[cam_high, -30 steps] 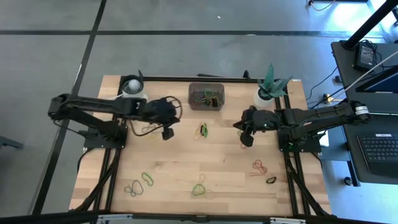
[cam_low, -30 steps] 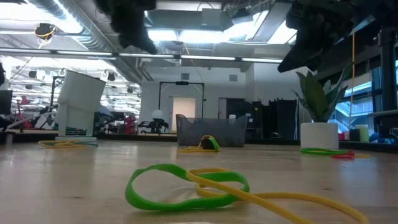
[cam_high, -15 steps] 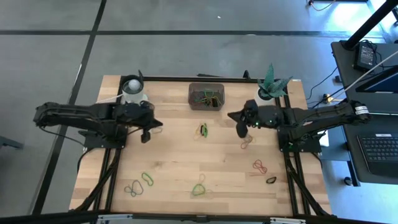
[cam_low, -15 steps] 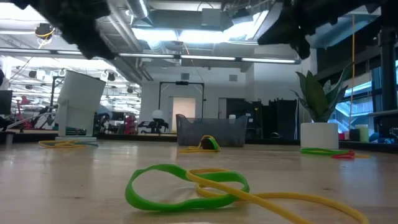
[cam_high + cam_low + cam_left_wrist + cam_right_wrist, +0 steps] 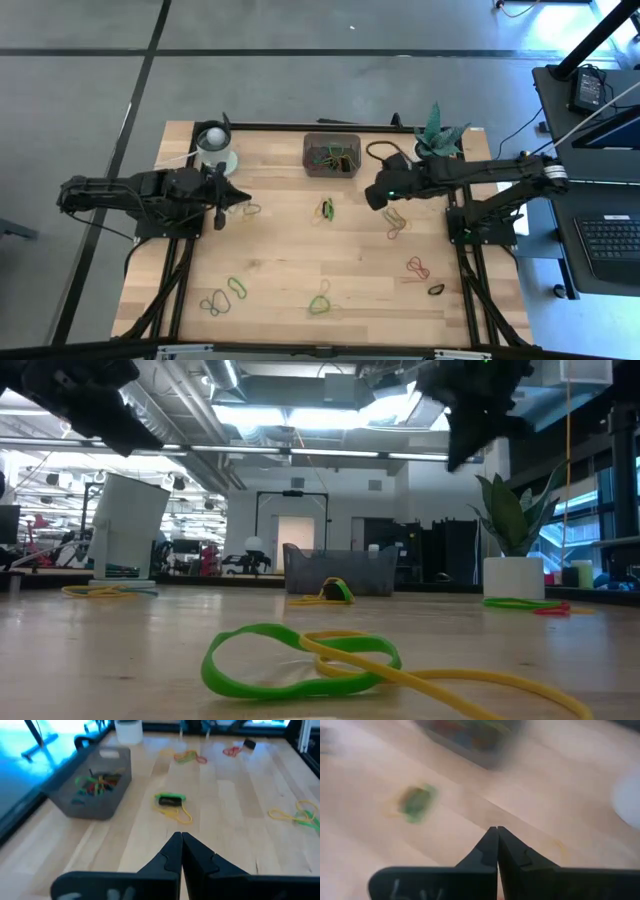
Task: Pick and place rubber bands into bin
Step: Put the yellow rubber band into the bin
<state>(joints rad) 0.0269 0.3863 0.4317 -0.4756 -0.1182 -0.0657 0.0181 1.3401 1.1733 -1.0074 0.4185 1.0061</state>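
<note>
The bin (image 5: 332, 155), dark and rectangular with several rubber bands inside, stands at the far middle of the table and also shows in the left wrist view (image 5: 95, 782). Loose rubber bands lie flat on the wood: a green-and-yellow one (image 5: 327, 209) (image 5: 172, 802) just in front of the bin, an orange-yellow one (image 5: 397, 220), a red one (image 5: 418, 267), a black one (image 5: 436, 290) and green ones (image 5: 320, 303) (image 5: 238, 287). My left gripper (image 5: 243, 200) (image 5: 180, 837) is shut and empty at the left. My right gripper (image 5: 373, 196) (image 5: 496, 831) is shut and empty above the table, right of the bin.
A white cup (image 5: 213, 140) stands at the far left and a white plant pot (image 5: 430, 150) at the far right. A yellow band (image 5: 248, 210) lies close to my left gripper. A grey-blue band (image 5: 212, 303) lies near the front left.
My left gripper has drawn back toward the table's left edge and sunk a little. My right gripper has risen from above the orange-yellow band, gone toward the far edge and the bin, and turned about. The bands on the table lie where they were.
</note>
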